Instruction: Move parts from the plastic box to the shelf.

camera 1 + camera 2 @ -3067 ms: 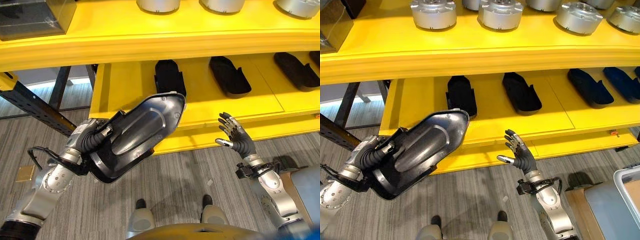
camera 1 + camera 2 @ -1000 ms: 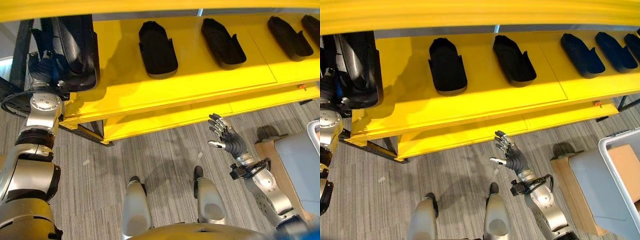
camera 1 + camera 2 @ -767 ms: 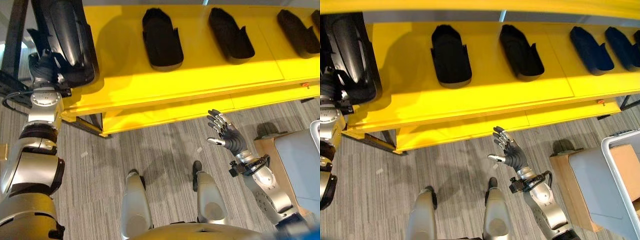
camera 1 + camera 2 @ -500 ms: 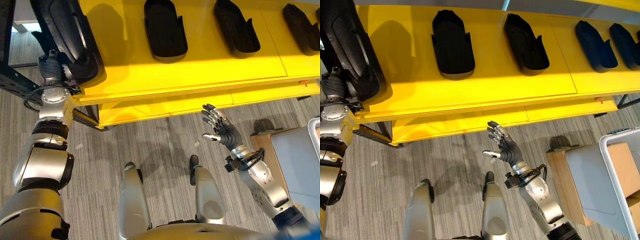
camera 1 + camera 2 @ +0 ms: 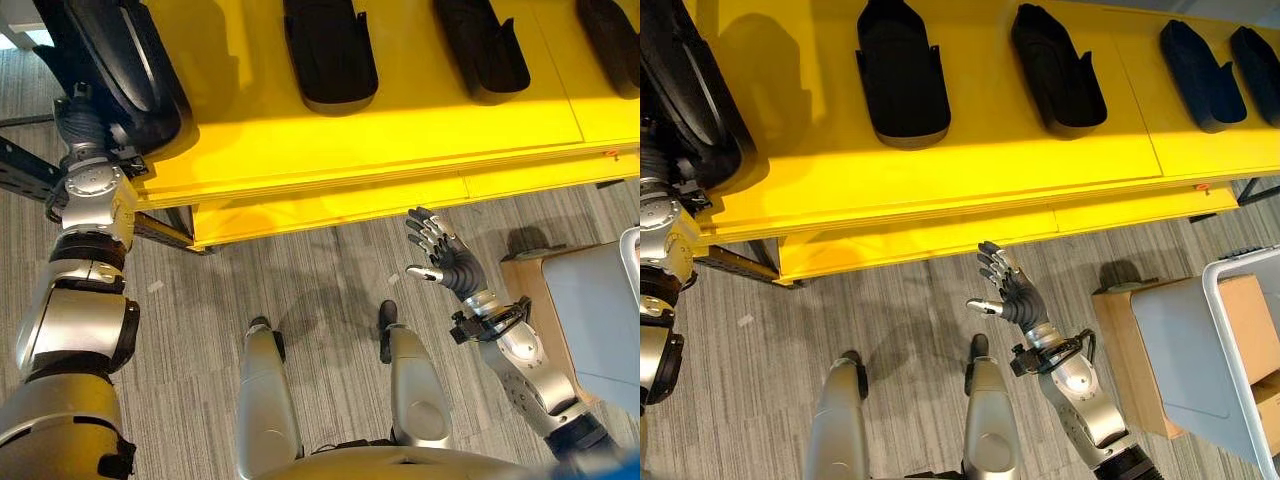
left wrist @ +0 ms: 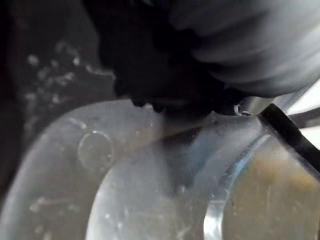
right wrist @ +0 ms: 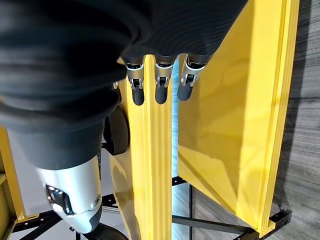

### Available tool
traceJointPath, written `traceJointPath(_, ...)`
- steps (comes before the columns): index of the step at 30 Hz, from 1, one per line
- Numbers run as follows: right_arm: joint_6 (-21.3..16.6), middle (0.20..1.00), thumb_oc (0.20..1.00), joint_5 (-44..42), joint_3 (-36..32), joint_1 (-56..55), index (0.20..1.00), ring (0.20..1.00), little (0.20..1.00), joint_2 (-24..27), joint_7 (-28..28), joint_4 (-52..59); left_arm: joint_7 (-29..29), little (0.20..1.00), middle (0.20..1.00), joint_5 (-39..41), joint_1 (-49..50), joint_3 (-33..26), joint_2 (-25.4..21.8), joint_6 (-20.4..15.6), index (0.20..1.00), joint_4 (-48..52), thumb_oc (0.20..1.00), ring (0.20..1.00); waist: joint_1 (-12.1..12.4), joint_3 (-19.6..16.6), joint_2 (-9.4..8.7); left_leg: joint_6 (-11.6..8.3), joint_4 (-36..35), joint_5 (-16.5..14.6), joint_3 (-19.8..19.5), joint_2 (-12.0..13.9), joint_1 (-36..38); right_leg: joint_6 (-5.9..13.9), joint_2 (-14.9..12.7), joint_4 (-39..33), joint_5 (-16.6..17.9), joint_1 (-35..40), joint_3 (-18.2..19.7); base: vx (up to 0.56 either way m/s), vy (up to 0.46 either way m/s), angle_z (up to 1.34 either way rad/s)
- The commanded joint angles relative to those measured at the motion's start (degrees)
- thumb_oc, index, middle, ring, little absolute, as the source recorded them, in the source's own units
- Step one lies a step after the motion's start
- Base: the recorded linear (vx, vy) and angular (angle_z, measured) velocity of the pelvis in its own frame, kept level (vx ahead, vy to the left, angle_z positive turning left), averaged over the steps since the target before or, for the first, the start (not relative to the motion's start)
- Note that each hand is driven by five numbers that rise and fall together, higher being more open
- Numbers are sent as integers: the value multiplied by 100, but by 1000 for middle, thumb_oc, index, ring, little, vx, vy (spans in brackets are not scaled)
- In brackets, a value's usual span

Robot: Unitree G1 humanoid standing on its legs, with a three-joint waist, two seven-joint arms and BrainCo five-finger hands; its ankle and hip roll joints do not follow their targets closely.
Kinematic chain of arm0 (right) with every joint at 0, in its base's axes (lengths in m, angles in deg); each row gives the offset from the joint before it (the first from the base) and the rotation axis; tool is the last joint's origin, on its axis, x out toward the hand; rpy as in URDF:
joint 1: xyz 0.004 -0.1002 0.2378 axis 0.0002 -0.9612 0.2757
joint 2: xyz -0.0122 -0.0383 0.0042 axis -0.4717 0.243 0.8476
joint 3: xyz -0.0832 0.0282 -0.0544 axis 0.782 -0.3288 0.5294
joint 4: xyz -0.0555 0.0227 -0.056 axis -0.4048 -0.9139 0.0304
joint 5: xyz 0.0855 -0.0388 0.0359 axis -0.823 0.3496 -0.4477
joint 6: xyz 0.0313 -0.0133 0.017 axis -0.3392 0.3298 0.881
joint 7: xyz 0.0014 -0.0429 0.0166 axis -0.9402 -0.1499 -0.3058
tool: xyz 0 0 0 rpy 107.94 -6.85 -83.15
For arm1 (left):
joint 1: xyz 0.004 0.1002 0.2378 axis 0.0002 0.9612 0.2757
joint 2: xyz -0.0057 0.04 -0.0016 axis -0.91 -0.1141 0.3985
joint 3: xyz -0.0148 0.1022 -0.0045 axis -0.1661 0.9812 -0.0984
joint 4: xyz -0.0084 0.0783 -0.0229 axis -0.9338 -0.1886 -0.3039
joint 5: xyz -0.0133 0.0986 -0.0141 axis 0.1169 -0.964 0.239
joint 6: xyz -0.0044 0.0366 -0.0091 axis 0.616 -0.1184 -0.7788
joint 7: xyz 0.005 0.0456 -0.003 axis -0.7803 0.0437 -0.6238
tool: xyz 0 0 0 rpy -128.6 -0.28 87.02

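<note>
Both head cameras are looking steeply down from above, sharing the yellow shelf (image 5: 400, 140) at 12 o'clock and the floor (image 5: 900, 310) below. The left wrist camera is pressing very close against a shiny part (image 6: 150, 175). The right wrist camera is facing along its robot hand (image 7: 156, 85) toward the shelf.

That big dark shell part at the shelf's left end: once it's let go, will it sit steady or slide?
The dark shell part looks rigid, a moulded shape with a glossy sheen, so probably stiff and somewhat slippery. Its curved form may rock rather than lie flat. It sits near the yellow shelf's left end, so a nudge could tip it off. The right hand hangs open, free to steady it.
</note>
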Motion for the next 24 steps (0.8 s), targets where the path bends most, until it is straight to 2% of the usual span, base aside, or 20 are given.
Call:
traceJointPath(1,-308,1000,1000,-219,-234,-168,1000,1000,1000,372,160,304,-3,200,200,-534,-497,122,-270,-51,200,-284,200,200,36,-368,79,-3,-42,339,-145,206,-42,87,-109,475,115,78,192,-8,36,-5)
traceJointPath(9,-314,1000,1000,-263,-312,-281,1000,1000,1000,427,358,339,-10,200,200,-1373,-912,595,-540,132,200,-496,200,200,11,-384,130,19,13,340,-118,176,-248,100,-120,487,132,-95,204,-2,7,-1)
traceJointPath(24,-278,1000,1000,-265,-424,-456,1000,1000,1000,528,425,385,46,200,200,-564,-1060,268,-391,12,200,-617,200,200,-53,-502,136,22,113,317,-111,191,-506,112,-97,537,165,-353,245,0,1,0)
